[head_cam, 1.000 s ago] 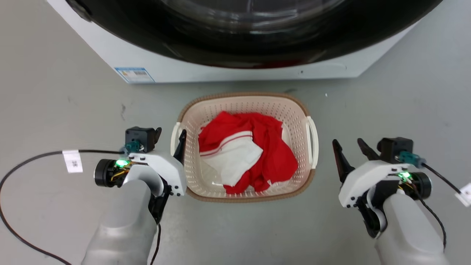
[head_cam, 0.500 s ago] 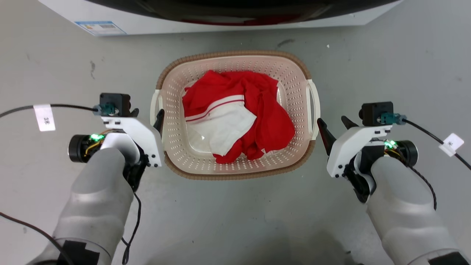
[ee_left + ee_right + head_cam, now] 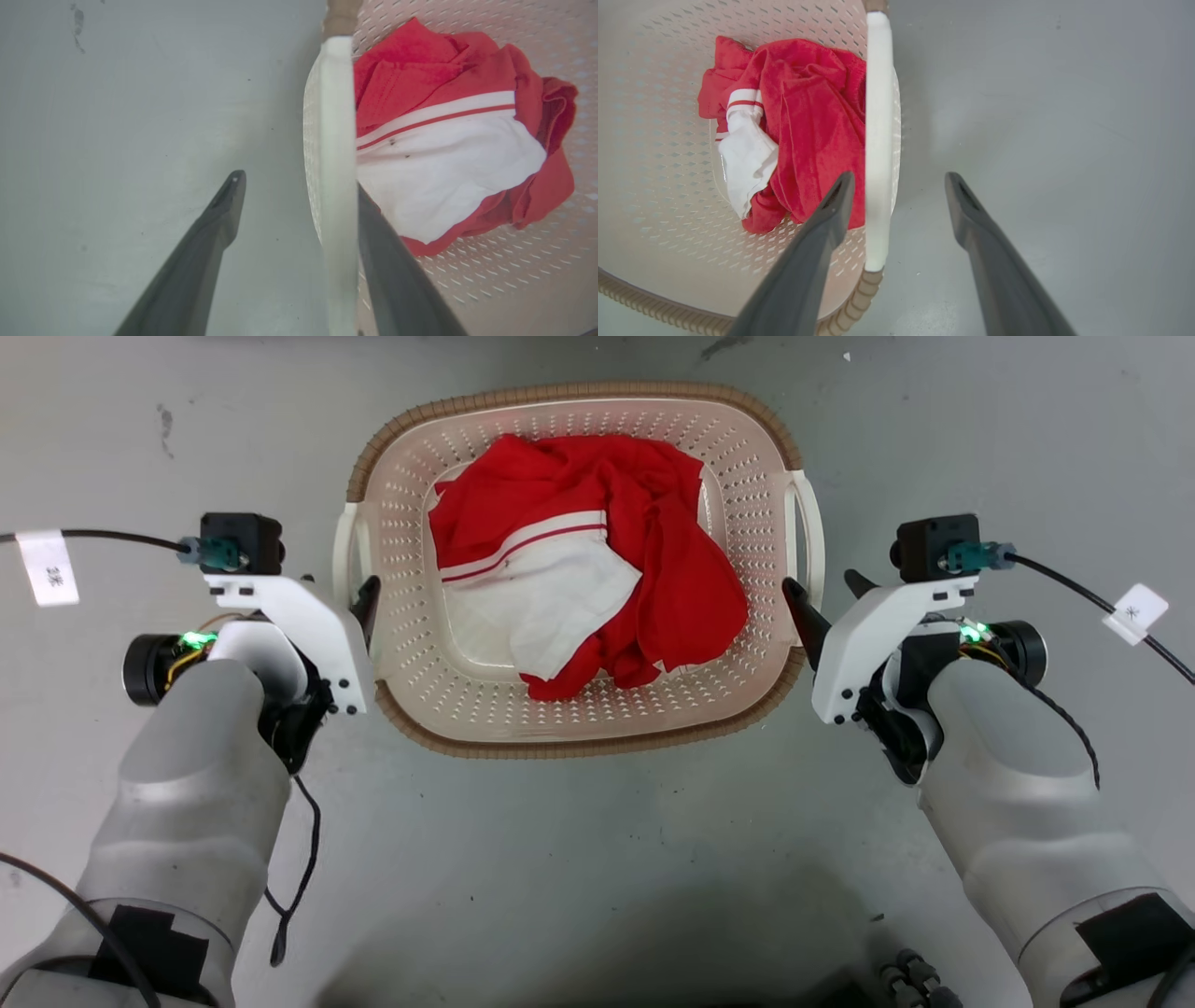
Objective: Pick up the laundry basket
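Laundry basket [image 3: 569, 394] sits on the grey floor [image 3: 597, 859], centred between both arms, short sides facing the grippers. A red-and-white garment [image 3: 579, 579] is crumpled inside, covering most of the bottom. Left gripper [image 3: 297, 184]: jaws spread, straddling the left handle [image 3: 343, 546]. The outer finger is over bare floor, well clear of the loop. The inner finger is partly hidden behind the white loop, on the basket side. No clamp on it. Right gripper [image 3: 899, 176]: jaws also spread, with the right handle [image 3: 878, 140] running up between them. The inner finger is just beside the loop, over the basket interior; the outer finger is apart from it, over the floor. From the right wrist view I can't tell if the inner finger touches the handle. From the head view both grippers are level with the near half of the basket, one per side, fingers pointing forward along the handles. Tagged black cables [image 3: 1074, 588] trail off both wrist cameras.
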